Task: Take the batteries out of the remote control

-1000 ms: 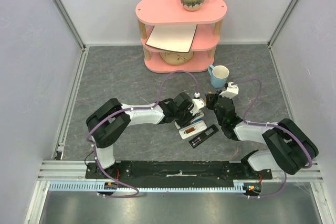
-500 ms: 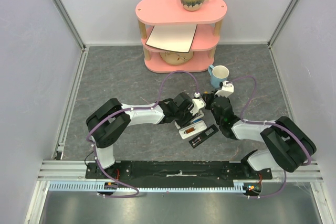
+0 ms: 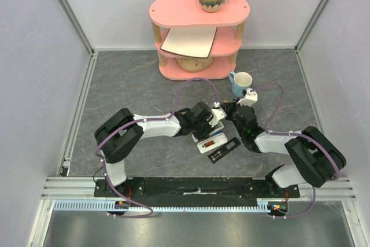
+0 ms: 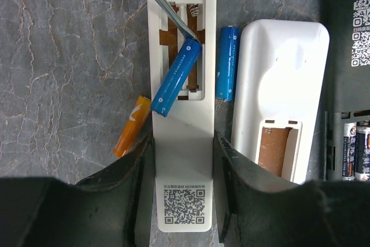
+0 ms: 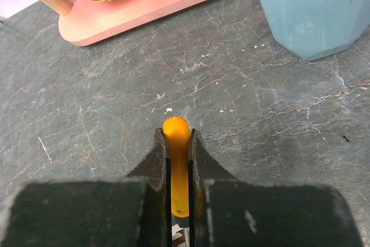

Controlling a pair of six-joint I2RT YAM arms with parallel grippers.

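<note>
In the left wrist view my left gripper (image 4: 182,163) is shut on a white remote control (image 4: 180,160) that lies back-up with its compartment open. A blue battery (image 4: 176,76) sits tilted, half lifted out of the compartment. A thin screwdriver blade (image 4: 175,17) touches its upper end. Another blue battery (image 4: 227,63) and an orange battery (image 4: 132,125) lie loose on the table beside the remote. My right gripper (image 5: 177,143) is shut on the screwdriver's orange handle (image 5: 177,169). Both grippers meet at the table's middle, left gripper (image 3: 208,124) and right gripper (image 3: 229,112).
A second white remote (image 4: 280,96) with an empty compartment and a black remote (image 4: 347,85) with cells inside lie right of the held one. A blue mug (image 3: 241,83) and a pink shelf (image 3: 199,10) stand behind.
My right arm has shifted slightly away from its base and to the left with the screwdriver. The left arm has not visibly moved.
</note>
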